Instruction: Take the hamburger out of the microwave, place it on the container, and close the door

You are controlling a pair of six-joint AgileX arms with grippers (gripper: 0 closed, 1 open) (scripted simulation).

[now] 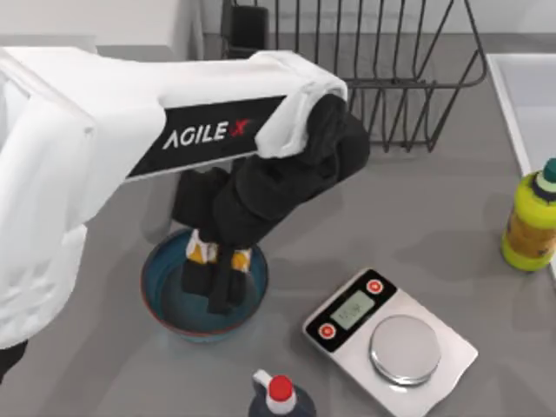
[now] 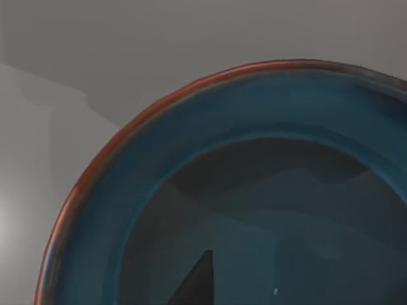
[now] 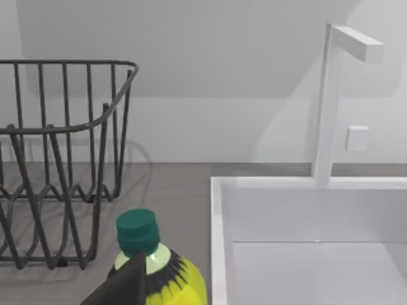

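The big white left arm lies nearest the overhead camera, sweeping in from the left edge of the frame toward the middle. At its end the left claw points down into the container, the blue bowl in the lower left-centre of the top view, with no hamburger between its dark fingers; the orange and white patches are parts of the claw itself, low inside the bowl. From the left wrist the bowl's reddish rim curves across the view, with a dark fingertip over the dark inside.

The empty left claw is reaching down into the empty bowl, though I cannot tell whether it touches the bottom. The next move should be to lift straight up clear of the rim, and then go to shut the microwave door.

Outward from the bowl, I count one scale to the lower right, one dark bottle with a red cap at the bottom edge, one yellow-green bottle at the right edge, one black wire rack along the top, and one white sink at the right. The right arm is parked beside that yellow-green bottle, and whether its claw is open I cannot tell.
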